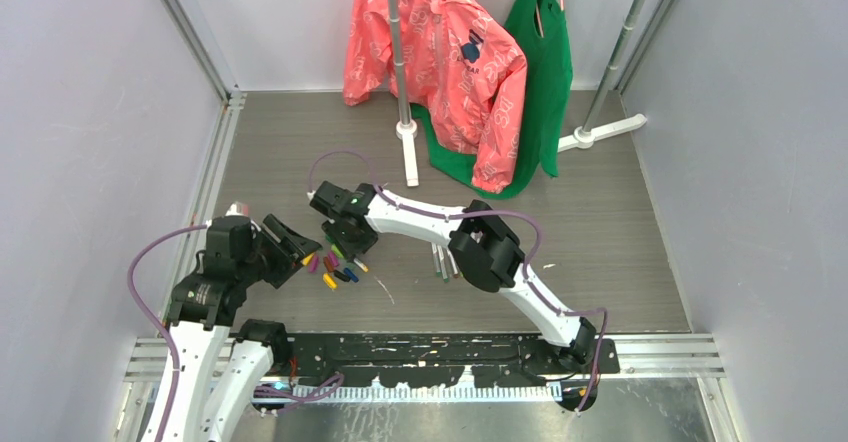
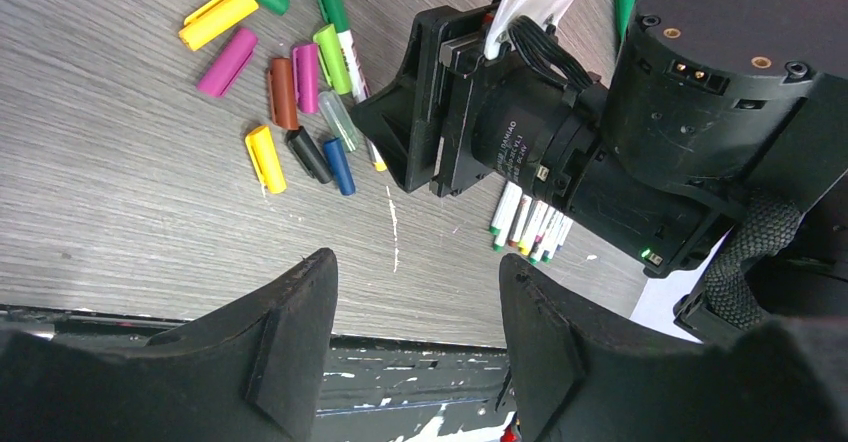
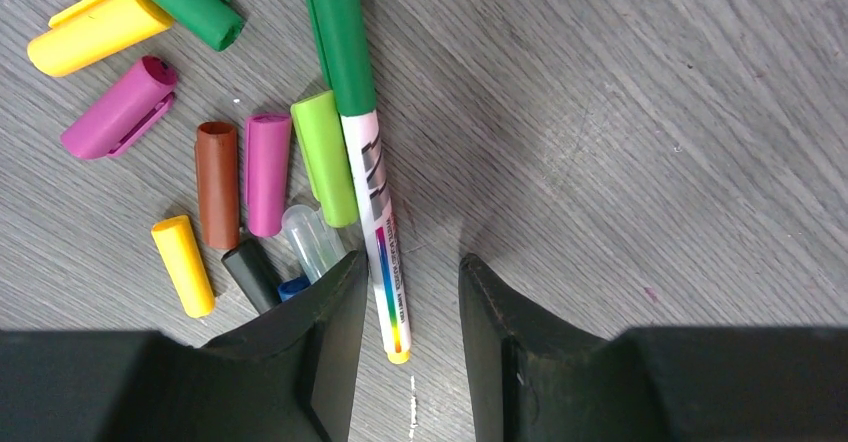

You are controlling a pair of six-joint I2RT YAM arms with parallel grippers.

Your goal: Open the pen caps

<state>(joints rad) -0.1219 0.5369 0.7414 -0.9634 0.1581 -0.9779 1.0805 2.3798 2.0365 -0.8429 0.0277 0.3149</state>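
One pen with a white barrel, a yellow end and a green cap on it lies on the grey table. My right gripper is open and low over it. Its jaws straddle the pen's yellow end, and the pen lies close to the left finger. Several loose pen caps in yellow, green, magenta, brown, light green, clear, black and blue lie just left of the pen. In the top view the right gripper is over the cap pile. My left gripper is open and empty, left of the pile.
A bundle of uncapped pens lies right of the caps, under the right arm; it also shows in the left wrist view. A clothes stand's pole with a pink jacket and a green garment stands at the back.
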